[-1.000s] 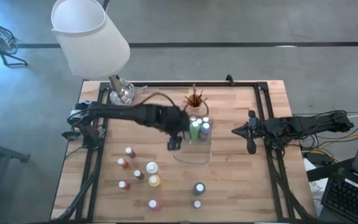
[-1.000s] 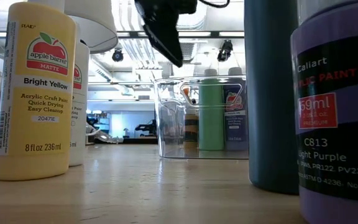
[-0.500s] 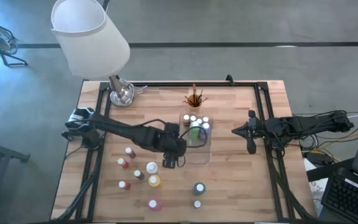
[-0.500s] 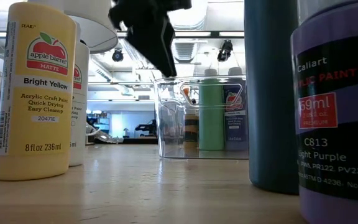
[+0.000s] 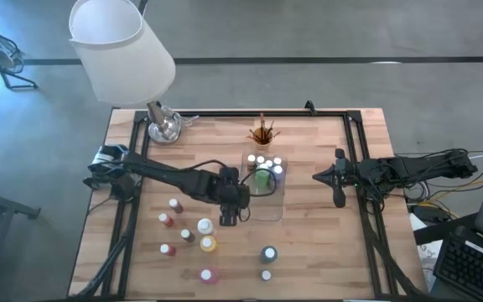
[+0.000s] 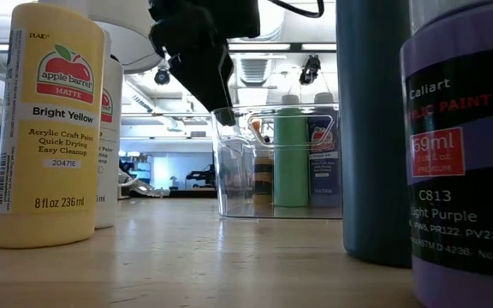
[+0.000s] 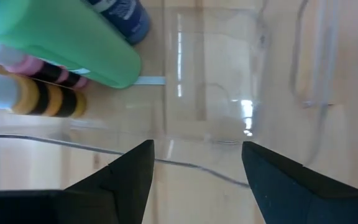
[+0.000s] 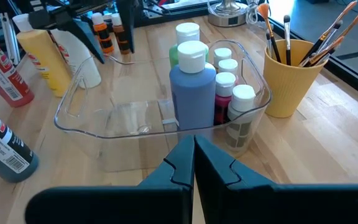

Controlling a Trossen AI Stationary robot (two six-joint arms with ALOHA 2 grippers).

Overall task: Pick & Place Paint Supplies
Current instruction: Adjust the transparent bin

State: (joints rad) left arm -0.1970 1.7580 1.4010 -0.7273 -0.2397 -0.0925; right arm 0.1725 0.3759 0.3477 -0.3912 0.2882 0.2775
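- The left tool (image 5: pixel 231 211) hangs with fingers spread and nothing between them, over the near left corner of the clear tray (image 5: pixel 268 211).
- The right tool (image 5: pixel 340 179) waits at the tabletop's (image 5: pixel 325 252) right side, fingers pressed together.
- Green bottle (image 5: pixel 262 177) and blue bottle (image 5: pixel 277 174) stand in the tray.
- Yellow bottle (image 5: pixel 208 244) stands outside, just beside the white bottle (image 5: pixel 205 226).
- Brushes (image 5: pixel 263 131) stand in the orange cup (image 8: pixel 293 81).

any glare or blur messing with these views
Left wrist view: glare streaks on the clear tray, green bottle looms close and soft. Low view: the room's bright ceiling lights backlight the left gripper into a silhouette. Right wrist and high views look clean.
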